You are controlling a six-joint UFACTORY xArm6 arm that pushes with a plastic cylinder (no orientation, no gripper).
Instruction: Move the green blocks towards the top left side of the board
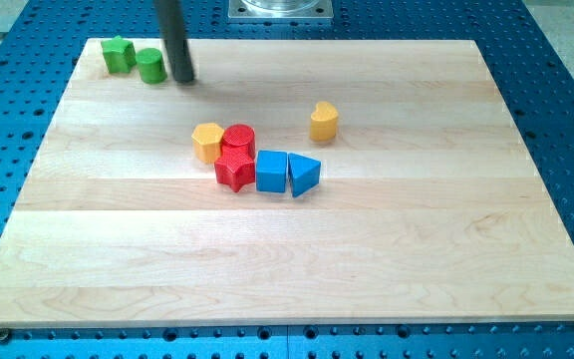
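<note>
Both green blocks sit at the board's [526,189] top-left corner already — the task looks all but done, perhaps a small nudge left. The green star block [118,54] lies nearest the corner, the green cylinder [149,66] just beside it. My tip [183,79] — a bare rod, nothing to open or close — stands just right of the cylinder.

Just the one camera here, sitting high off the near edge of the bench [287,259] and looking down at an angle toward its far edge. It's back far enough that the whole wooden top fits in frame, blue perforated surface [566,120] around it, and a metal mount [280,9] just past the far edge.
</note>
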